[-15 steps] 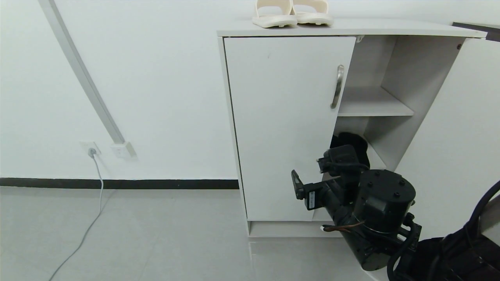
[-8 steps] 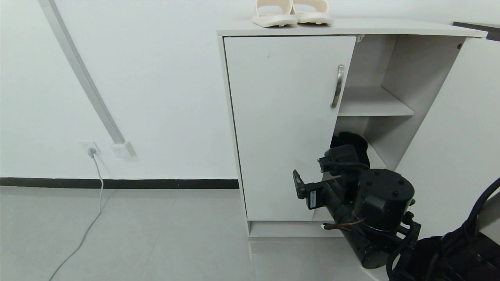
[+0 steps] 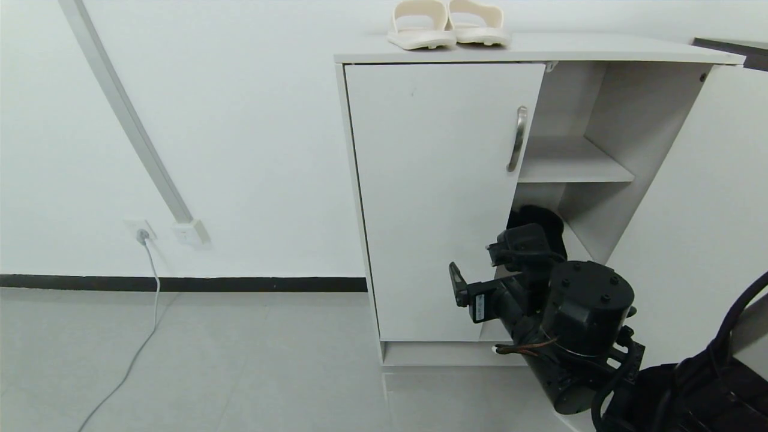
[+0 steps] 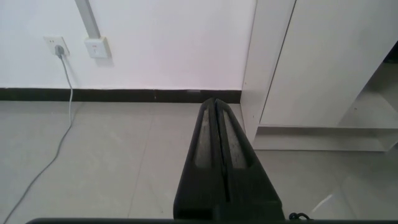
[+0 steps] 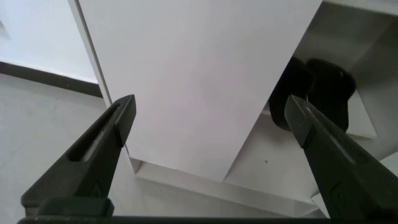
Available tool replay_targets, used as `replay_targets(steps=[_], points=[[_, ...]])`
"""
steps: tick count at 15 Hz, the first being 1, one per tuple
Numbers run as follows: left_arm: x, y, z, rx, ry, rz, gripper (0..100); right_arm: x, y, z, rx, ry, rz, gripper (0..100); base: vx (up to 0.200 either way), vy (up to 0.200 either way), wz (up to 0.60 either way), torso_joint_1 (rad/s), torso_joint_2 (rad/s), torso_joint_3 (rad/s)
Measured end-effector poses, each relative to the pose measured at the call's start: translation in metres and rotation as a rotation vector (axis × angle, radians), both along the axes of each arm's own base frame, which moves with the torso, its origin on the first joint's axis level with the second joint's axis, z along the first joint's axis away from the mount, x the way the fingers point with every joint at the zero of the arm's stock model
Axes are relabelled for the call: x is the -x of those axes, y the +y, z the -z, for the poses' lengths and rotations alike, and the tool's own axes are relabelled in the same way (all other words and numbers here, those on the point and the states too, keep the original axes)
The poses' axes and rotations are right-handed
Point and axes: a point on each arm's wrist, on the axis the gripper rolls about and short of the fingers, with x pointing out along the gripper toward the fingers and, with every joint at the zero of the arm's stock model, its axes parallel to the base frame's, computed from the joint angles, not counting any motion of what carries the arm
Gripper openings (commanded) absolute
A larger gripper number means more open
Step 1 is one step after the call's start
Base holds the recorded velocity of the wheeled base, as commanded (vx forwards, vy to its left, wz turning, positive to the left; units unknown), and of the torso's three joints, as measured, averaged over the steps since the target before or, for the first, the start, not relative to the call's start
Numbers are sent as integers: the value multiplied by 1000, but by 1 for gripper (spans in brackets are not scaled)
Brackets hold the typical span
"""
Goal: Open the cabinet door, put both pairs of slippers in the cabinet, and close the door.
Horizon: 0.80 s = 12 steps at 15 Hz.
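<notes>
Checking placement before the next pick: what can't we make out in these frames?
- Black slippers: in the head view the right arm covers their lower part. In the right wrist view the left door hides part of one. How they rest is unclear.
- Cream slippers: clipped by the top edge of the head view.
- Right door: cut off by the right edge of the head view, so its handle is unseen.

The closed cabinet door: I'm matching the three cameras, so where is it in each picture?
Head view: closed cabinet door, mid-picture, left of the open compartment.
Left wrist view: beyond the shut left claw, next to the wall.
Right wrist view: framed by the open right claw, black slippers beside it.
Shared landmark: the black baseboard.
</notes>
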Motion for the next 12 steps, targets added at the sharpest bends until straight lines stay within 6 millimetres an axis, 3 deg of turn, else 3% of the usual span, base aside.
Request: replay_targets(steps=[4,12], points=[[0,0,0,0,2,0,0,0,1,1,3,2,-2,100,0,0,0,37,-452,-366],[0,0,0,0,3,0,0,0,0,2,6,5,0,100,0,0,0,132,-469,-339]])
